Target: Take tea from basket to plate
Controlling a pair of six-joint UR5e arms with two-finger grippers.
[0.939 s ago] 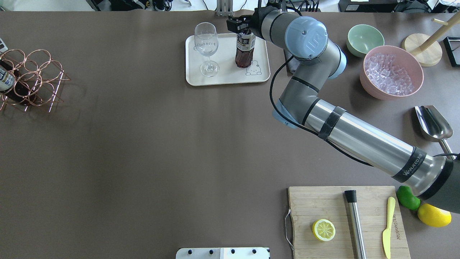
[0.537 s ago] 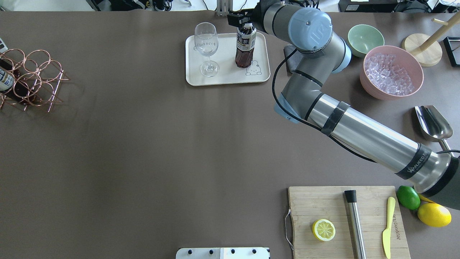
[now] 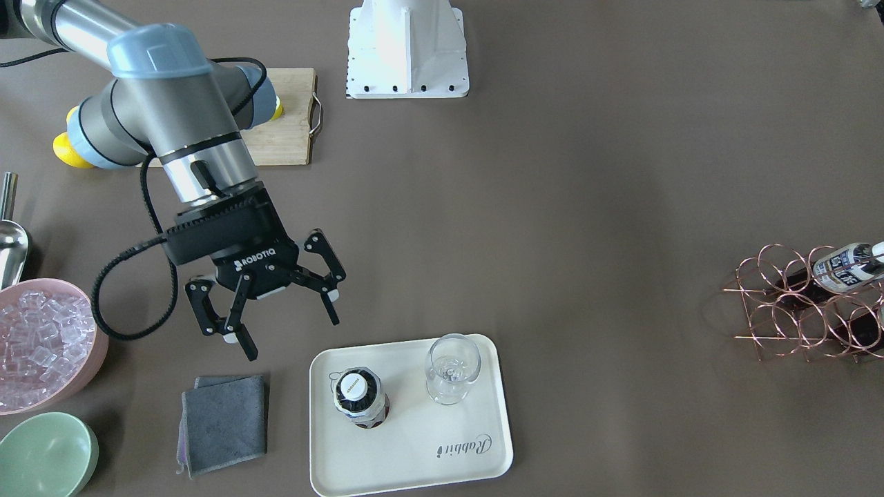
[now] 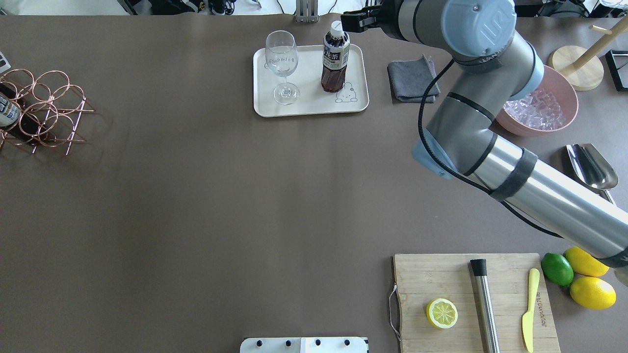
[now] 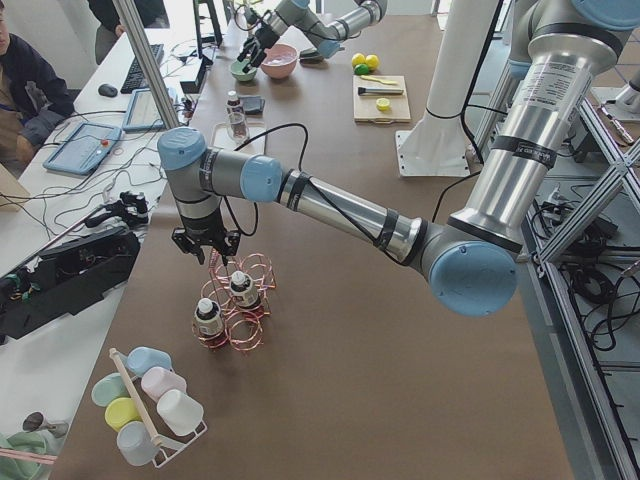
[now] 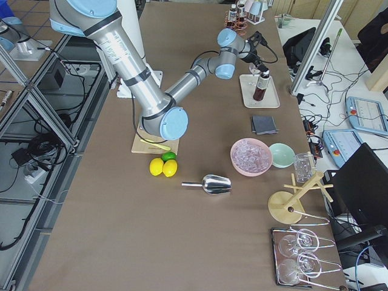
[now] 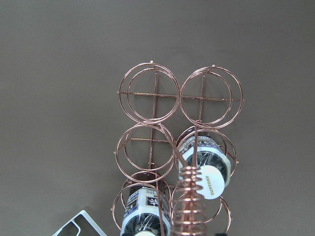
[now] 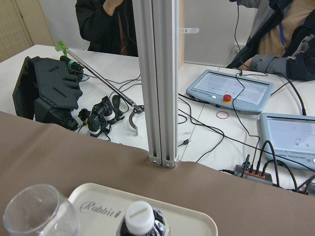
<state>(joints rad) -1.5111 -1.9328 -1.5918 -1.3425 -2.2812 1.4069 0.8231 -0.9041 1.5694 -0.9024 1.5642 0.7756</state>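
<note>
Brown tea (image 4: 334, 63) stands upright on the plate (image 4: 314, 109) beside the glass (image 4: 281, 54) — the right hand (image 3: 294, 338) has released it, is spread wide and has drawn back. This bottle looks delivered.

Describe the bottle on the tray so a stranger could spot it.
On the brown table, find the cream rectangular tray with a bear drawing, at the edge away from the robot. Two things stand on it: a clear wine glass and a small bottle of dark reddish-brown drink. The bottle has a white cap and is the only one outside the copper wire basket.
</note>
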